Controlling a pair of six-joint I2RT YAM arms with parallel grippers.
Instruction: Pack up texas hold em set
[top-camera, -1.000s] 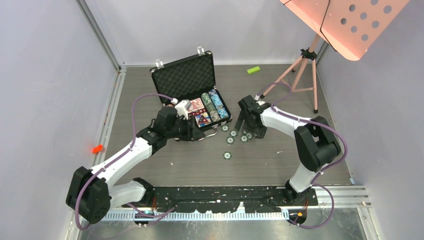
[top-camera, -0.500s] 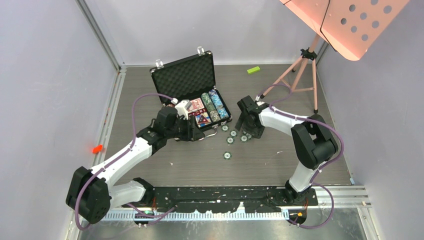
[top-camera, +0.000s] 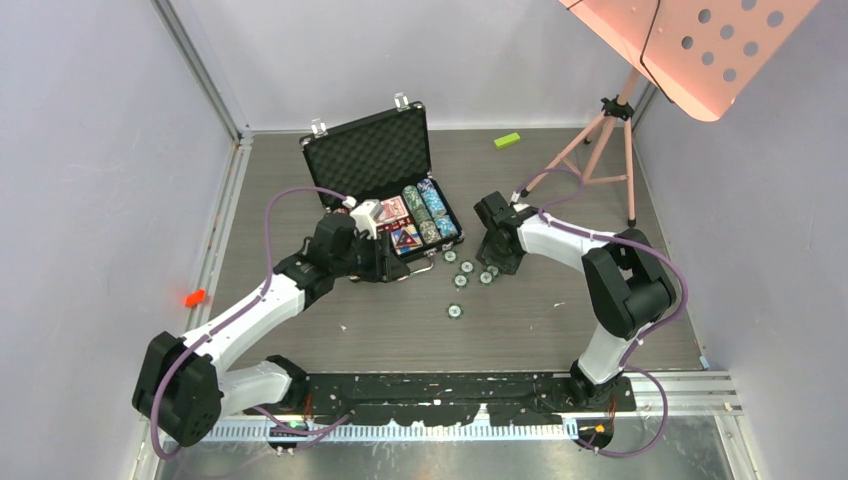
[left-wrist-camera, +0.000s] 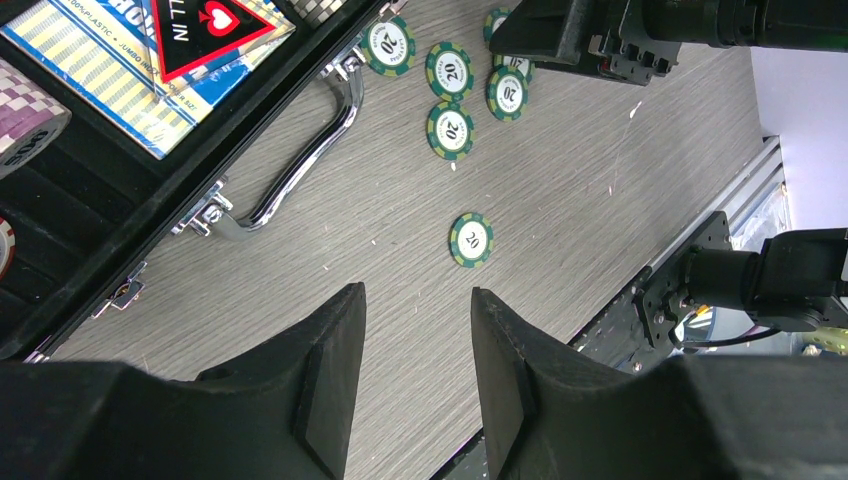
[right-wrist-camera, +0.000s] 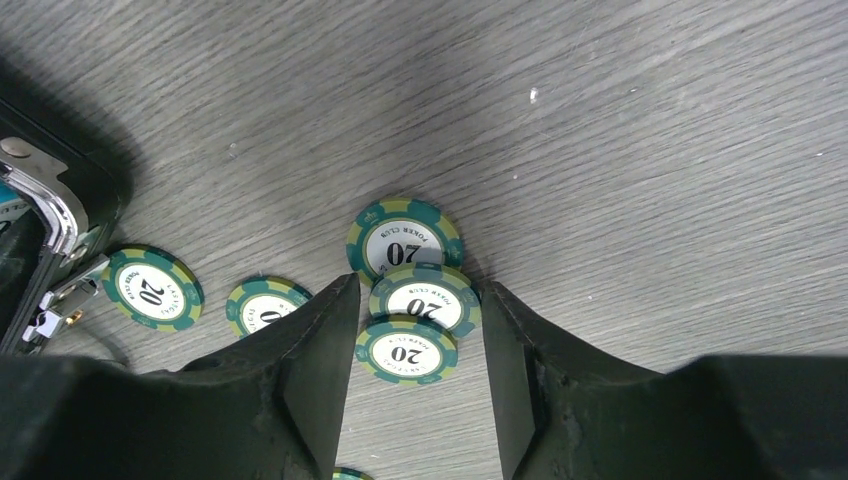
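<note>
Bench (top-camera: 560, 320): open briefcase (top-camera: 370, 155) set at rear, chip rows (top-camera: 428, 212) packed inside. Left pincer (left-wrist-camera: 418, 298) held spread, empty, above bench near case handle (left-wrist-camera: 300, 170). Right pincer (right-wrist-camera: 418, 290) placed astride two overlapping chips (right-wrist-camera: 425, 300) on bench; whether pinched cannot be told.

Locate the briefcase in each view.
Top external: briefcase centre-back, lid up.
Left wrist: upper-left corner, front part only.
Right wrist: far left edge, a dark sliver.
Shared landmark: its chrome handle beside the loose green chips.
</note>
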